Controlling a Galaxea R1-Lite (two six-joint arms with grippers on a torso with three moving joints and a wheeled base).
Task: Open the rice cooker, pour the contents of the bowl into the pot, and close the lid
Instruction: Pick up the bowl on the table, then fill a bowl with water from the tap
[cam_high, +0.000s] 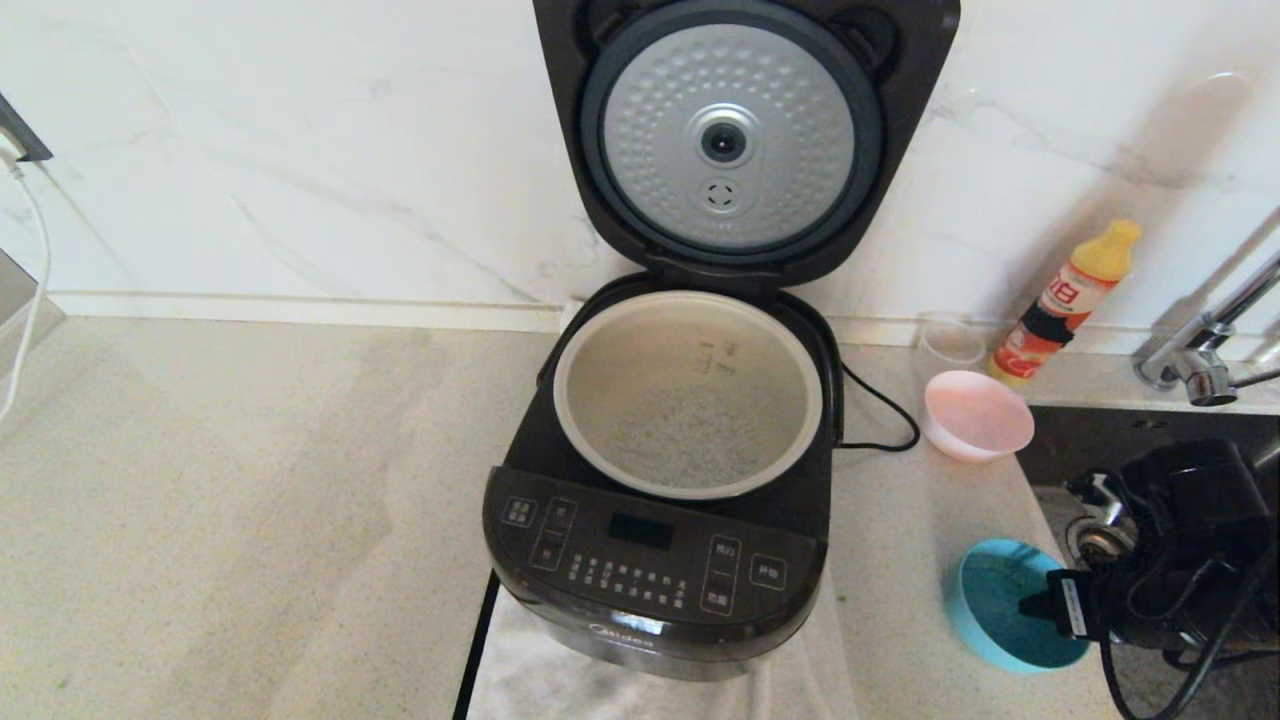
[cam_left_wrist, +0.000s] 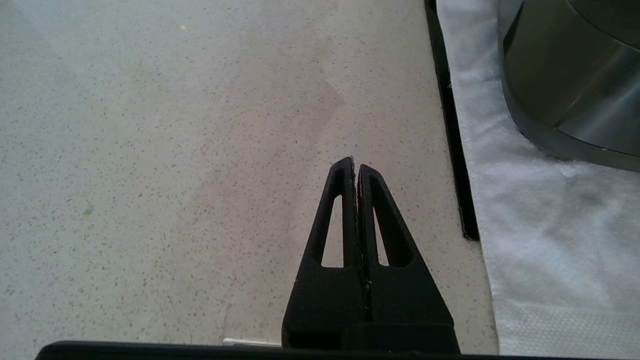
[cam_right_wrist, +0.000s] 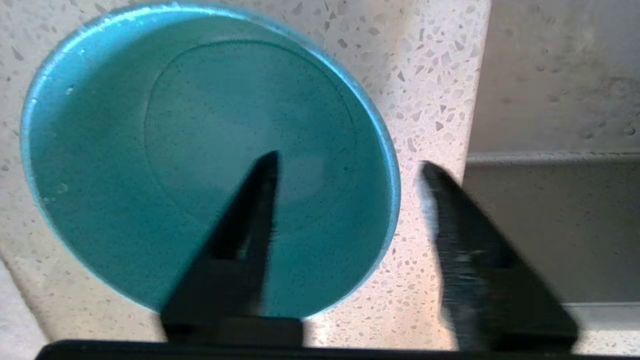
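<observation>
Right gripper (cam_right_wrist: 345, 165) spread open over rim of empty teal bowl (cam_right_wrist: 150, 125), one finger inside, one outside.
Left gripper (cam_left_wrist: 355, 165) closed, off the counter (cam_left_wrist: 150, 150). Cooker (cam_high: 655, 560), "Midea" on front, sits mid-counter; lid (cam_high: 740, 130) up; pot (cam_high: 690, 400) holds white grains. Pink bowl (cam_high: 977, 415), bottle (cam_high: 1065, 305) near wall.

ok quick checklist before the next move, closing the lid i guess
1. Lid open, upright: ok.
2. Pot seated in rice cooker, white grains at its bottom: ok.
3. Teal bowl on the counter, looks emptied: ok.
4. Right gripper open astride the bowl's rim, one finger inside: not ok, clear it first.
5. Left gripper shut, over the counter beside the cooker: ok.
6. Nothing lying across the pot's rim: ok.
</observation>
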